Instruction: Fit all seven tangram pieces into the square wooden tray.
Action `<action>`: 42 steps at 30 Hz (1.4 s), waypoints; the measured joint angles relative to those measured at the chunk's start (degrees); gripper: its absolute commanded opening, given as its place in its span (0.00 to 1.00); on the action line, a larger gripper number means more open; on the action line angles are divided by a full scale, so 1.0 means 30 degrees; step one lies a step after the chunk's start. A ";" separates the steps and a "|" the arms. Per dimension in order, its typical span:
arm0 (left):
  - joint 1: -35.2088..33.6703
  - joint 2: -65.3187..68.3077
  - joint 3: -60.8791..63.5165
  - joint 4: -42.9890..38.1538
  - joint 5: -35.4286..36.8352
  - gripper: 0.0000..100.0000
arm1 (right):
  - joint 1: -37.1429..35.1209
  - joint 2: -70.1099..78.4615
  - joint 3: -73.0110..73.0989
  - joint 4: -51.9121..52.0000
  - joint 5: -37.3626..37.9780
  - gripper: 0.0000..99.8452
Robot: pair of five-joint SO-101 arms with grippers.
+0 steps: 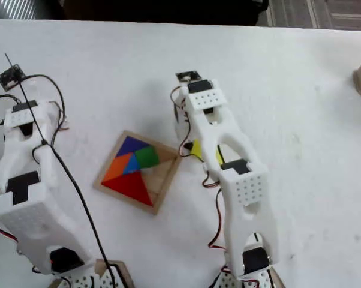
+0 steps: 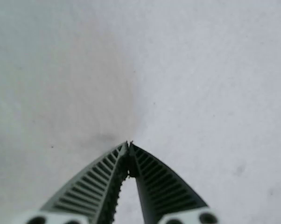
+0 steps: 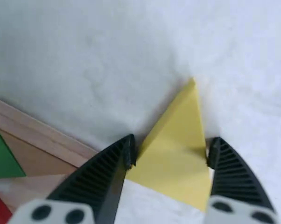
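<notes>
The square wooden tray lies turned like a diamond on the white table, between my two arms. Going by the wrist feeds, the right arm is the one just beside the tray. The left arm stands well apart from it on the other side.

Inside the tray I count five tangram pieces lying flat and packed together. A red triangle, the biggest, runs along the edge nearest the arm bases, with an orange piece touching it. A purple triangle sits at the far corner and a green piece beside it. A small blue triangle is in the middle of them. The strip of tray toward the right arm shows bare wood.

The yellow triangle is outside the tray, on the right arm's side, just past the rim. My right gripper has it between its fingers, one tip pressed to each slanted side, so it is clamped on the piece. I cannot tell whether the triangle rests on the table or is lifted off it.

My left gripper is closed, its tips meeting each other, above plain table.
</notes>
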 measured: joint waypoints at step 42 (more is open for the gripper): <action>0.0000 0.0000 0.0000 -0.0352 0.0000 0.02 | 0.2667 -1.2396 1.8139 -0.6183 0.4454 0.16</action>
